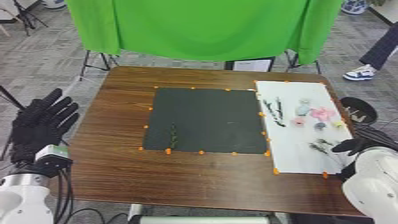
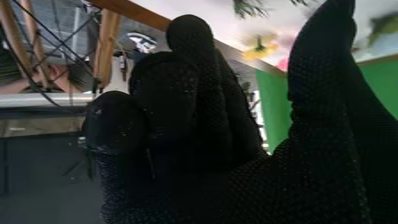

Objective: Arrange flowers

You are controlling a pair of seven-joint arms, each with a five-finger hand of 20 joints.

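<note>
In the head view, a black mat taped to the table has one green sprig near its front left corner. The white sheet on the right holds leafy sprigs, a pink flower, a pale blue flower, a yellow flower and dried stems. My right hand is at the sheet's right edge, beside those stems. My left hand is open left of the table. In the right wrist view, my right hand is partly closed, with a yellow flower beyond it.
A dark round bowl stands at the table's right edge, just beyond my right hand. Orange tape pieces mark the borders of mat and sheet. Bare brown wood lies left of the mat, and a green cloth hangs behind the table.
</note>
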